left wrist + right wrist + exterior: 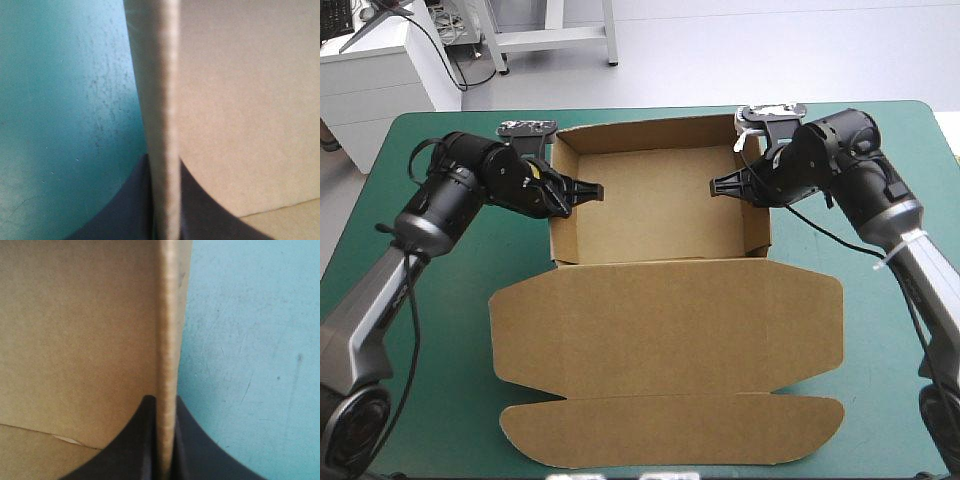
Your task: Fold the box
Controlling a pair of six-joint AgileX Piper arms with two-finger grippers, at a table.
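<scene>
The brown box is held up as an open tray over the table's far middle, its walls raised. Its lid extends toward the near edge. My left gripper straddles the tray's left wall, one black finger inside the tray. In the left wrist view that wall runs up between the fingers of the left gripper, which is shut on it. My right gripper is on the right wall in the same way. In the right wrist view the right gripper pinches that wall.
The lid's front flap reaches almost to the table's near edge. Bare teal-green cover shows left and right of the lid and outside both tray walls.
</scene>
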